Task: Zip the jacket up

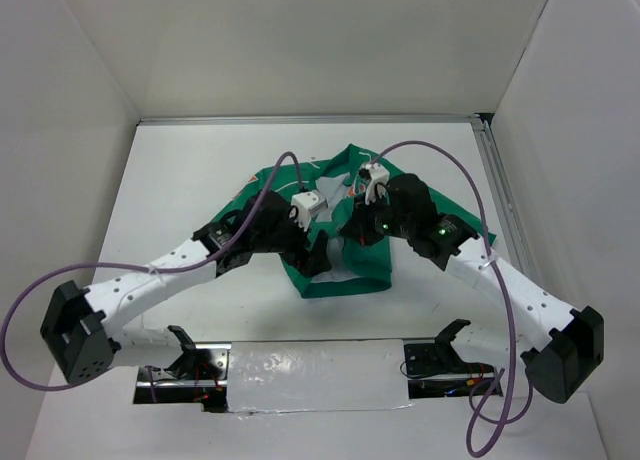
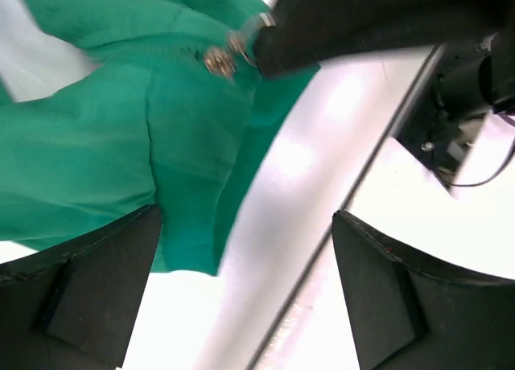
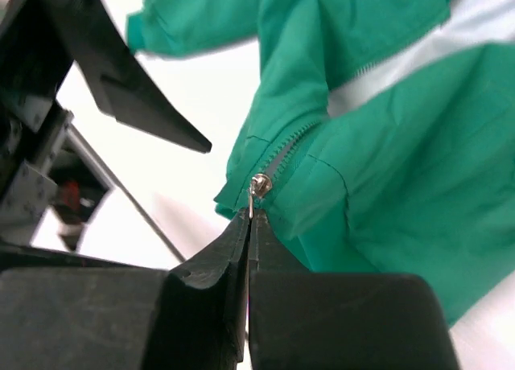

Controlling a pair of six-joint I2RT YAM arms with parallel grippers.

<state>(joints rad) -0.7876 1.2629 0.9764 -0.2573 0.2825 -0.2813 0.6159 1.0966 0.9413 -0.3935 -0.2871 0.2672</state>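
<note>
jacket (image 1: 345, 278) lying mid-table (image 1: 200, 170), betw. both arms | R gripper (image 3: 249, 217) jaws pressed together, pinching zip pull (image 3: 258, 185) low by hem | L gripper (image 2: 245, 225) jaws spread, gripping nothing, over hem | prog: zip looks barely started, teeth above pull apart, approx. whole run left

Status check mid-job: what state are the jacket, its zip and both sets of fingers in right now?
Green fabric jacket: front mostly unzipped, white lining showing.
Metal zipper pull: low on the front near the hem, pinched.
Right gripper: fingers shut on the zipper pull.
Left gripper: fingers wide open, gripping nothing, beside the hem.
</note>
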